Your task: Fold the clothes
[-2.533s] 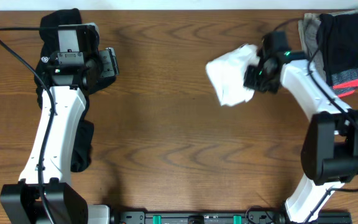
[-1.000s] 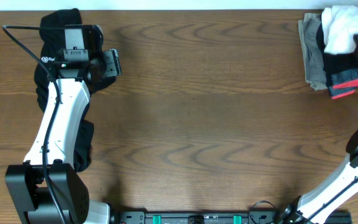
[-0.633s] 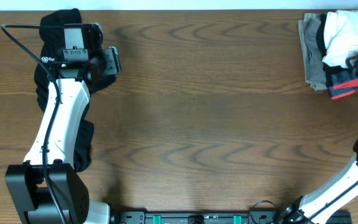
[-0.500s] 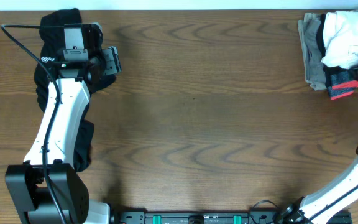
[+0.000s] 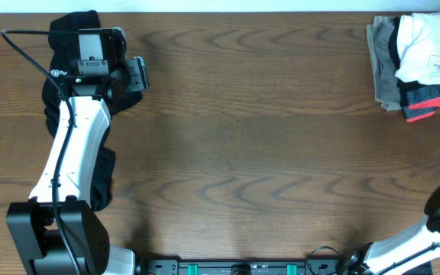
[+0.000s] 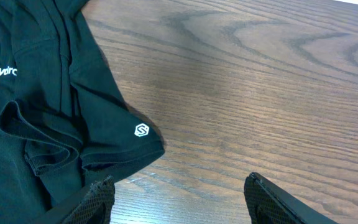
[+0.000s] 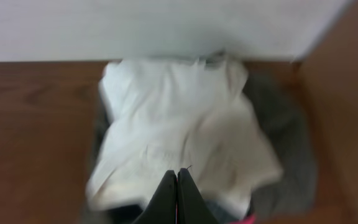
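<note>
Overhead top-down, wrist cameras close, oblique

The table (image 5: 243, 153) is dark brown wood, bold-grained, smooth with a soft sheen. At upper right of the overhead view the white T-shirt (image 5: 426, 46) is matt, soft, rumpled cloth on folded garments (image 5: 384, 72) of matt fabric (grey, black, coral-striped). At the left of the left wrist view the black garment (image 6: 42, 124) is matt knit with stitched hems and a white printed logo (image 6: 142, 130). The left arm (image 5: 75, 153) has a glossy white plastic shell; the left gripper (image 6: 178, 193) has black, finely textured pads (image 6: 101, 199)
</note>
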Controlling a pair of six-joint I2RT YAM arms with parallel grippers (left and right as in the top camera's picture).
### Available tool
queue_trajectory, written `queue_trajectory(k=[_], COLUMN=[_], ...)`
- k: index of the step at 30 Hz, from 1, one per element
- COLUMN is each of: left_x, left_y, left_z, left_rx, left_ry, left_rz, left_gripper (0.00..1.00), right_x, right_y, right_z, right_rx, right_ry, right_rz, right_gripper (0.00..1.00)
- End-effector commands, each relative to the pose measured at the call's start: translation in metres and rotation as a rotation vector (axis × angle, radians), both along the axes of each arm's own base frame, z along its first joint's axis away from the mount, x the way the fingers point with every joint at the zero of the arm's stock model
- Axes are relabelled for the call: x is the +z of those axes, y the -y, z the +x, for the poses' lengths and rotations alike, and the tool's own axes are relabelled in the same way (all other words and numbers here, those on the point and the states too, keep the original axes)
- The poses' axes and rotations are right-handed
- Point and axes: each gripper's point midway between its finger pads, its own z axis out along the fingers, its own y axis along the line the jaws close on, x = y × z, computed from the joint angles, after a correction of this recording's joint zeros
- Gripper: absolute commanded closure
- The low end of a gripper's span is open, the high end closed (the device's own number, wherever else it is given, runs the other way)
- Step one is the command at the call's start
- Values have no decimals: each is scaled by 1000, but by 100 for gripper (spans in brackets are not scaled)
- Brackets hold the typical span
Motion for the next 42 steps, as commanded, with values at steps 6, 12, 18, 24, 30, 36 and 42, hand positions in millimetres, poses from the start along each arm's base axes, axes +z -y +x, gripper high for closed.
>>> queue_trajectory(k=[6, 12, 18, 24, 30, 36, 42], left_x=[7, 6, 0, -11, -16, -15, -14], left_y=[-2, -3, -3, -3, -3, -3, -3], left_z=[8, 8, 11, 14, 16, 18, 20], left_rx=[11, 11, 11, 11, 11, 11, 11], left_ry=[34, 33, 25, 6, -5, 6, 16], left_rz=[0, 0, 0, 0, 0, 1, 1], left_gripper=[32, 32, 32, 32, 32, 32, 32], right_x=[-65, -132, -255, -300, -203, -79, -59], right_y=[46, 60, 53, 46, 44, 12, -25], right_z=[67, 96, 87, 77, 101, 120, 136], right_rx=[-167, -170, -188, -221, -168, -56, 4], right_ry=[49, 106, -42, -99, 61, 266, 312], right_rz=[-204, -212, -86, -3, -40, -77, -84], right_gripper=[87, 55, 46, 32, 24, 21, 23])
